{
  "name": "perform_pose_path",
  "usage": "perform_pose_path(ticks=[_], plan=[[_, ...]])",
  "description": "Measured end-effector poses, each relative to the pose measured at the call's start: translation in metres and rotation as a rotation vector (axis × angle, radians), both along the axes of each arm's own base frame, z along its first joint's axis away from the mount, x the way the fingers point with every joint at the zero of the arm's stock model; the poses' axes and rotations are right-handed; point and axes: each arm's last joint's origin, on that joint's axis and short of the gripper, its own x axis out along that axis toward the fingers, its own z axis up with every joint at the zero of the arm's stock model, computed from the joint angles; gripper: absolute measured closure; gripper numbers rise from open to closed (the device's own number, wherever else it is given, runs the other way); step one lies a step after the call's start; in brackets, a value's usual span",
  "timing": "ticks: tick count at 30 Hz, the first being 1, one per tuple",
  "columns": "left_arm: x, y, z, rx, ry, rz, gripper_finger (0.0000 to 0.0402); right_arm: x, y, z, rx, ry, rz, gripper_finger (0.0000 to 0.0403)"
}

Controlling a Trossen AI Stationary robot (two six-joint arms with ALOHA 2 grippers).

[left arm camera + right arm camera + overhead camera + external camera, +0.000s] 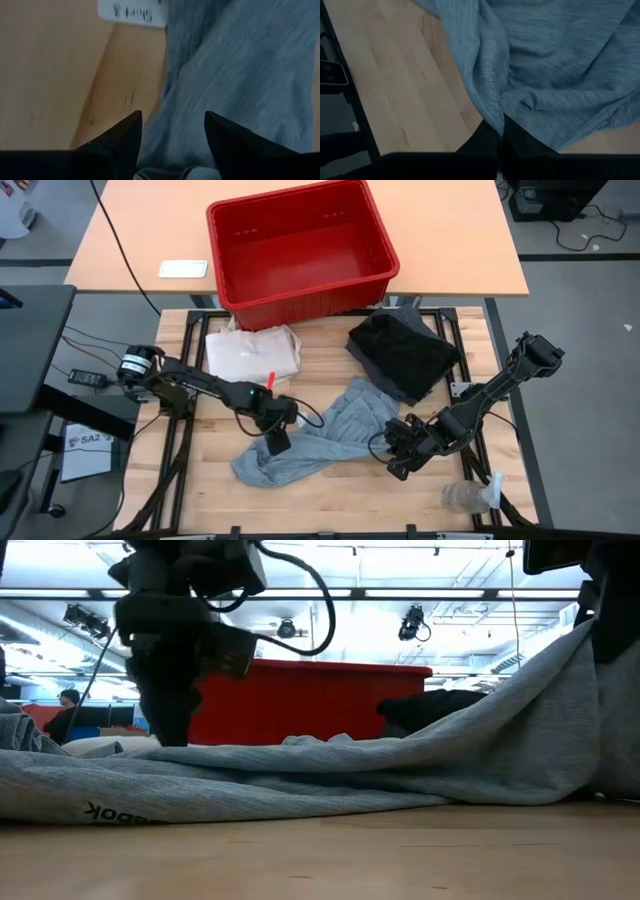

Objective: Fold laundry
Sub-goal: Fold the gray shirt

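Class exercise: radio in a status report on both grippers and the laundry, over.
Right gripper shut on light grey T-shirt, lifting its edge. Left gripper open over the shirt. Nothing in the way.

The T-shirt [320,442] lies in front of the tote bag [253,353] and dark garment [403,355].

A heathered light grey cotton T-shirt [320,435] is seen on the pale wooden table [340,490]. A black folded garment [402,352], a cream canvas tote bag [252,352] and a solid red plastic bin [300,245] are shown.
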Motion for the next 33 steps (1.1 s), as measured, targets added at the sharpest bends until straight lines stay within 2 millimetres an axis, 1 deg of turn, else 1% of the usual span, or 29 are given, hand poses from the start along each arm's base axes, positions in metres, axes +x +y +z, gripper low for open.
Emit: perform_pose_path(ticks=[3,8,13,15,18,20,22,23,25,27,29,31,33], plan=[[0.0,0.001,-0.003,0.018,-0.032,-0.028,0.0188,0.0,0.0,0.0,0.001,-0.004,-0.002,0.04],[-0.002,0.005,-0.015,0.023,-0.084,-0.047,0.0202,0.0,0.0,0.0,0.007,-0.003,0.001,0.0399],[-0.009,0.009,-0.028,-0.001,-0.09,-0.05,0.022,0.0,0.001,0.0,0.01,-0.001,0.002,0.0399],[-0.012,0.011,-0.033,-0.016,-0.098,-0.05,0.0235,0.0,0.0,0.0,0.011,-0.001,0.002,0.0399],[-0.015,0.012,-0.036,-0.035,-0.099,-0.054,0.028,0.0,0.0,0.0,0.011,-0.001,0.002,0.0399],[-0.014,0.011,-0.036,-0.059,-0.108,-0.058,0.0327,0.001,-0.001,0.0,0.008,-0.001,0.0,0.0398],[-0.012,0.007,-0.035,-0.118,-0.125,-0.071,0.0378,0.002,-0.004,0.0,0.003,0.004,-0.008,0.0398],[-0.011,0.004,-0.035,-0.141,-0.123,-0.077,0.0388,0.003,-0.006,0.0,-0.003,0.01,-0.016,0.0398],[-0.01,0.0,-0.028,-0.149,-0.085,-0.08,0.0393,0.004,-0.009,-0.001,-0.011,0.023,-0.032,0.0399],[-0.011,-0.003,-0.011,-0.088,-0.046,-0.074,0.0397,0.003,-0.013,-0.002,-0.027,0.039,-0.064,0.0399],[-0.011,-0.005,0.013,0.009,-0.039,-0.076,0.0398,0.003,-0.016,0.0,-0.052,0.051,-0.093,0.0399],[-0.017,-0.005,0.038,0.104,0.002,-0.075,0.0399,0.003,-0.02,0.003,-0.076,0.066,-0.113,0.0399],[-0.02,-0.004,0.067,0.17,-0.009,-0.063,0.0399,0.002,-0.024,0.009,-0.102,0.097,-0.122,0.04]])
